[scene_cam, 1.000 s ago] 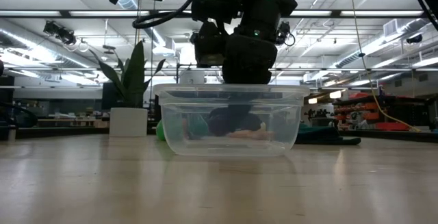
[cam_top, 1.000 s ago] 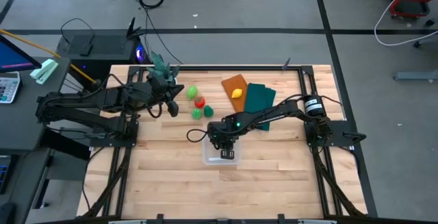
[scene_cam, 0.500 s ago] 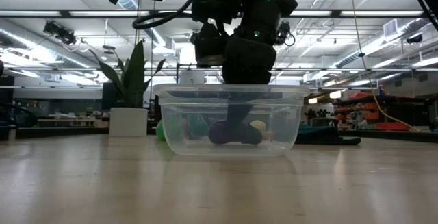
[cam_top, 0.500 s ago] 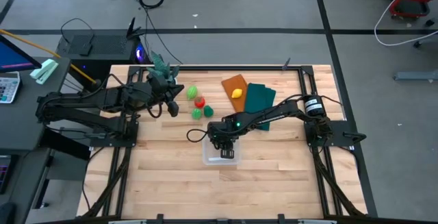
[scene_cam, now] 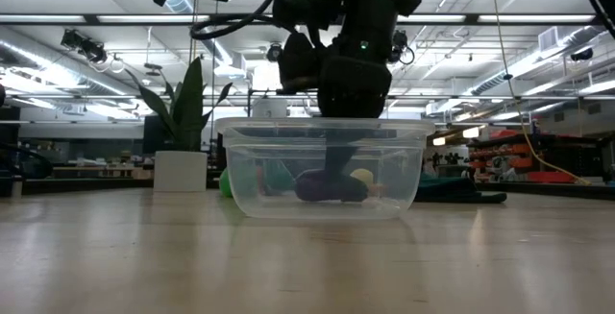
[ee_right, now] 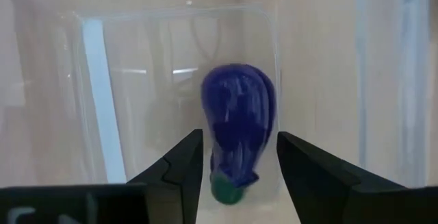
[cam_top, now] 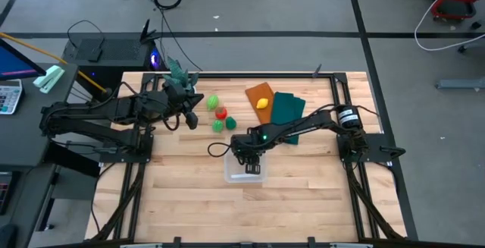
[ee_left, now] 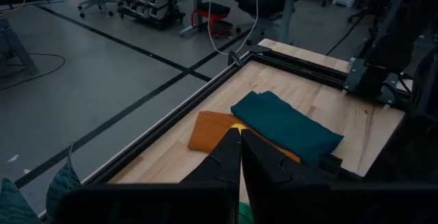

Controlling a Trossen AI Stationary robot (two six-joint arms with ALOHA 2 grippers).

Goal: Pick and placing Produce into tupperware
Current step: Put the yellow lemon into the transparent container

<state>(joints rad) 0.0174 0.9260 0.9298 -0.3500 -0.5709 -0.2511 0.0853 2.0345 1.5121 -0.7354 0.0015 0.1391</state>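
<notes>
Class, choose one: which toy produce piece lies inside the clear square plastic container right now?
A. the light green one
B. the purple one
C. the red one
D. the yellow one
B: the right wrist view shows the purple toy eggplant lying in the clear square plastic container, between the right claw's open fingers.

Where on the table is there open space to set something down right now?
The front strip of the table, nearer than the tupperware, is bare. So is the stretch left of it, below the left hand. It is crowded around the red, green and yellow produce and the cloths; the right hand is over the tupperware.
</notes>
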